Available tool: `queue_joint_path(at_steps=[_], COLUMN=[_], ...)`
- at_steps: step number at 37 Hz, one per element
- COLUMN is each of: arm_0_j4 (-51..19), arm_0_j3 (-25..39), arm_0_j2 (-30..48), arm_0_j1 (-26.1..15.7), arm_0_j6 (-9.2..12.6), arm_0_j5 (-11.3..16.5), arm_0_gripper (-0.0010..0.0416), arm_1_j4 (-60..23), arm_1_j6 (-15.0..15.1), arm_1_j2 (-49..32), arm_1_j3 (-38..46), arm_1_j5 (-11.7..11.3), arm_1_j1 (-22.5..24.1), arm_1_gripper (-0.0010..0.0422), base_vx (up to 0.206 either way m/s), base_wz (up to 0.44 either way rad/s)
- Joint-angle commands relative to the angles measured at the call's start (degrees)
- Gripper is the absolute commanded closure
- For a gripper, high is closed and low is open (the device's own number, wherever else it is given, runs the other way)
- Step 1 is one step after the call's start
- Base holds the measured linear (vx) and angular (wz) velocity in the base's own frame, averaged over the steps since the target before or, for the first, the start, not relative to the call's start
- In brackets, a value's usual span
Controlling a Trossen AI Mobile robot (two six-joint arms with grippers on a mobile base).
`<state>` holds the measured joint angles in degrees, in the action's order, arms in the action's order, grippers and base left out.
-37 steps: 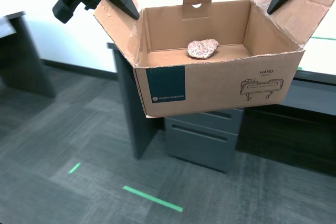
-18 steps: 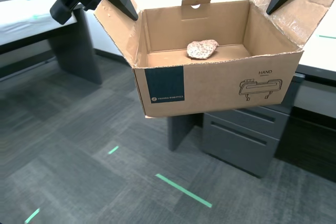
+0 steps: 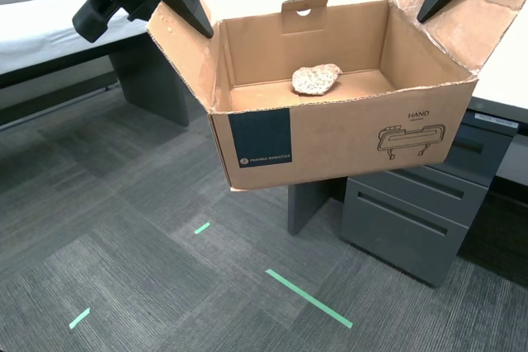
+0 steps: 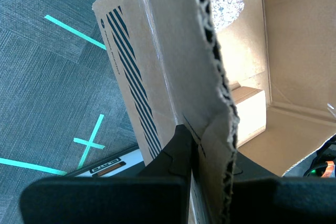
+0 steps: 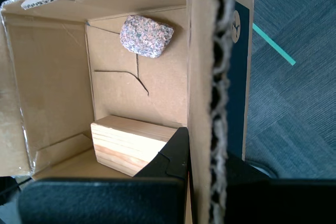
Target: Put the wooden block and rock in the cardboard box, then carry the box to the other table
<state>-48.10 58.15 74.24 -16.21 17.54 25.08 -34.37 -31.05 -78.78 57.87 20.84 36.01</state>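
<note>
Cardboard box (image 3: 342, 142), brown corrugated, navy label and line drawing on its front: held in the air above grey carpet with green tape marks (image 3: 308, 298), in front of a grey drawer cabinet (image 3: 417, 212). My first gripper (image 5: 207, 156) is clamped on one side flap's edge and my second gripper (image 4: 210, 153) on the opposite flap's edge. Contents: rock (image 5: 146, 35), pinkish and speckled, on the box floor toward one end; wooden block (image 5: 131, 144), pale, on the floor well apart from the rock, near my first gripper's wall.
</note>
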Motion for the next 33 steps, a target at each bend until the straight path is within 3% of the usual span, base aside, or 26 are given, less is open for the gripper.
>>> queue_joint_path(at_steps=[1, 9, 19, 22, 27, 33], arm_0_j4=[0.26, -0.79, 0.61, 1.66, 2.01, 1.99], arm_0_j3=[0.09, 0.09, 0.09, 0.09, 0.09, 0.09], arm_0_j2=[0.02, 0.02, 0.02, 0.02, 0.02, 0.02], arm_0_j1=[-0.02, -0.02, 0.0, 0.0, 0.0, 0.0], arm_0_j6=[-1.95, -4.57, -4.48, -4.42, -4.39, -4.33], arm_0_j5=[0.09, 0.13, 0.11, 0.13, 0.13, 0.11], arm_0_gripper=[0.0406, 0.0406, 0.0406, 0.0406, 0.0406, 0.0406], arm_1_j4=[0.87, 1.25, 1.9, 1.88, 1.79, 1.81], arm_1_j6=[-2.05, -8.35, -10.47, -10.58, -10.32, -7.67], arm_1_j2=[0.04, 0.04, 0.04, 0.04, 0.04, 0.04], arm_1_j3=[0.09, 0.09, 0.09, 0.09, 0.09, 0.09], arm_1_j5=[0.44, 0.39, 0.17, -1.14, -1.18, -2.23], arm_1_j1=[0.09, 0.09, 0.04, 0.09, 0.11, 0.09], arm_1_gripper=[0.0413, 0.0413, 0.0413, 0.0413, 0.0413, 0.0413], base_vx=[0.0, 0.005, 0.016, 0.046, 0.058, 0.075], base_wz=[0.0, -0.028, -0.009, -0.023, -0.024, -0.023])
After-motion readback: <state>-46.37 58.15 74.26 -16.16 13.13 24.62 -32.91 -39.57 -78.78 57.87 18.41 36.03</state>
